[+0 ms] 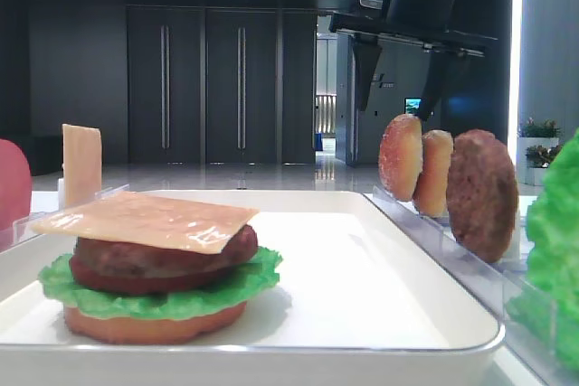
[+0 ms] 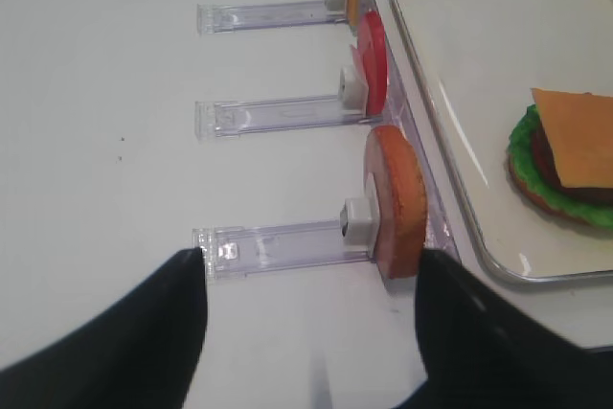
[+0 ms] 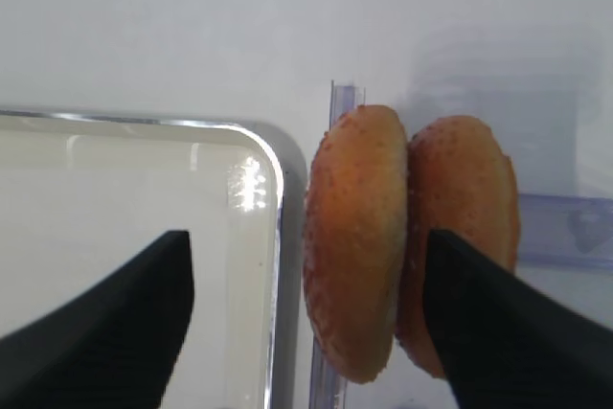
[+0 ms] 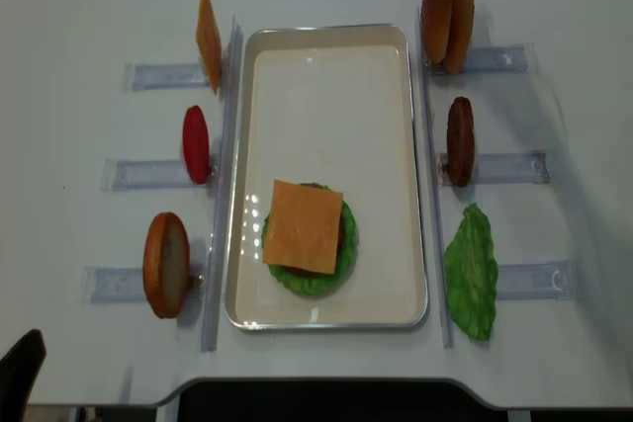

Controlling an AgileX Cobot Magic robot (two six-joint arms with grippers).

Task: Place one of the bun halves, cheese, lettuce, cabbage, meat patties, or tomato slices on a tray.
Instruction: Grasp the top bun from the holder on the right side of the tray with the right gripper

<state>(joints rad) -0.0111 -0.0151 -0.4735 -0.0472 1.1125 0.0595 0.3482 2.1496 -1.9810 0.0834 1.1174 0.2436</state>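
While the white tray [image 4: 326, 56] lies lengthwise down the middle of the tabletop [image 4: 79, 7], its near half holds a part-built burger: a flat bun base [image 1: 154, 324] at the bottom, then ruffled green lettuce [image 1: 63, 288], a dark meat patty [image 1: 136, 264] and a square cheese slice [image 4: 303, 226] on top, set slightly askew. The far half of the tray is bare. Clear slotted racks [image 4: 163, 76] flank the tray on both sides. On the left, from far to near, stand an upright cheese slice [image 4: 208, 27], a tomato slice [image 4: 196, 143] and a bun half [image 4: 165, 264]. On the right, from far to near, stand two bun halves, a second meat patty [image 4: 460, 140] and a loose lettuce leaf [image 4: 471, 274]. The two far-right buns stand on edge, pressed face to face, their flat faces turned sideways towards and away from the tray and their long axes running along the tray's length. The bun top [image 3: 356, 237] nearer the tray is the larger, and the second bun [image 3: 465, 208] leans against it. The right hand [image 3: 306, 304] hangs above these two with its dark fingers [image 3: 115, 323] spread wide, one over the tray corner and one beyond the outer bun, grasping nothing. The left hand [image 2: 311, 332] hovers high over the near-left rack, spread and empty.
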